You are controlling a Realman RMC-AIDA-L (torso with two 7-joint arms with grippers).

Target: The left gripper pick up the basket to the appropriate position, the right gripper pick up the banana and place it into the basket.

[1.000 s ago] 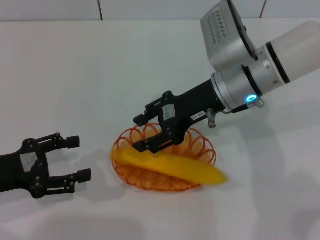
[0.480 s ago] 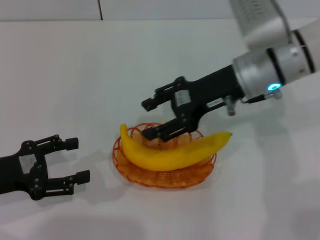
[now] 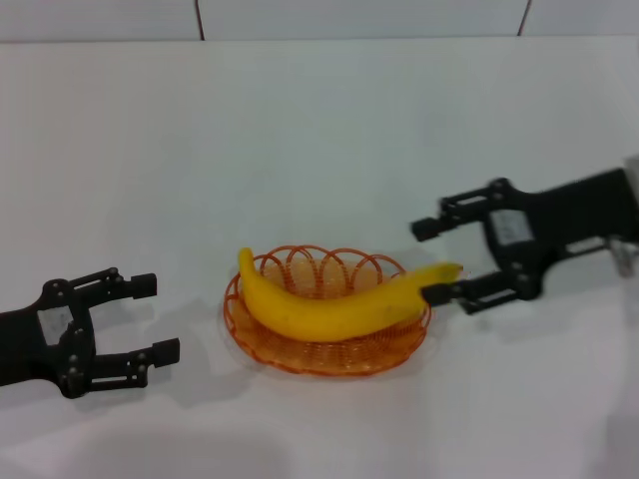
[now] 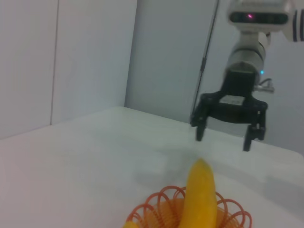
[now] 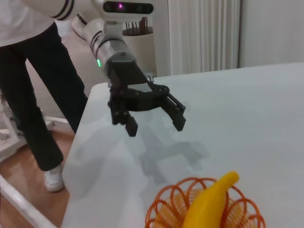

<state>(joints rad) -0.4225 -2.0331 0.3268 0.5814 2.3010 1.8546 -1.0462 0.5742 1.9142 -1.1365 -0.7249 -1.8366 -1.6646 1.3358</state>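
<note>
Jaws of the right gripper [image 3: 440, 261] stand apart just beside the banana [image 3: 334, 304], which lies across the basket [image 3: 329, 351], suggesting release, while the left gripper [image 3: 153, 317], also spread, idles well apart.

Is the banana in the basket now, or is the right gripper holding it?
In the basket. The banana lies across the basket, both tips overhanging the rim. The right gripper is open beside its tip, holding nothing.

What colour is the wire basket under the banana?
Orange; the basket shows best in the head view.
</note>
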